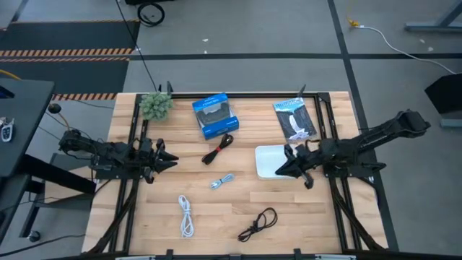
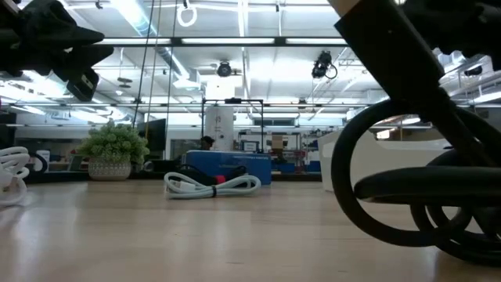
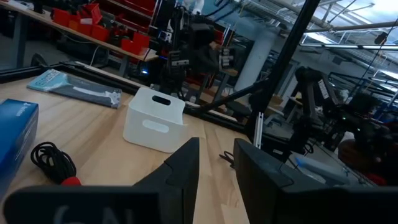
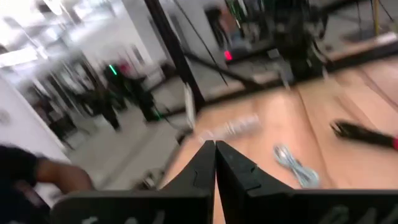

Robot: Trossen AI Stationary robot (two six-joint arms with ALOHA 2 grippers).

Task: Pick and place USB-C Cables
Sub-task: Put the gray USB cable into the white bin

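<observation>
USB-C cables are laid out across the wooden tabletop [image 1: 144, 217], none of them held. The black-and-red cable [image 1: 220, 149] lies toward the far edge, just in front of the blue box [image 1: 214, 115]. The pale blue-grey cable [image 1: 221, 181] rests near the middle of the tabletop. The white cable [image 1: 187, 215] is placed toward the near edge, on the left half, and the black cable [image 1: 259, 223] is coiled toward the near edge, on the right half.

The left arm is stretched low from the left edge, and its left pincer [image 1: 167, 159] is pointed toward the middle of the tabletop, hanging above the wood with nothing gripped; in the left wrist view its fingers [image 3: 180, 171] are seen parted by a narrow gap. The right arm is reached in from the right edge, bent at the elbow, and its right pincer [image 1: 281, 168] is held over the near right part of the white bin [image 1: 268, 155], aimed toward the middle. In the right wrist view its fingertips [image 4: 205, 163] are seen pressed together with nothing between them.

A small green plant [image 1: 155, 105] is set at the far left corner, and a flat black-and-white packet [image 1: 295, 119] is laid near the far edge on the right.
</observation>
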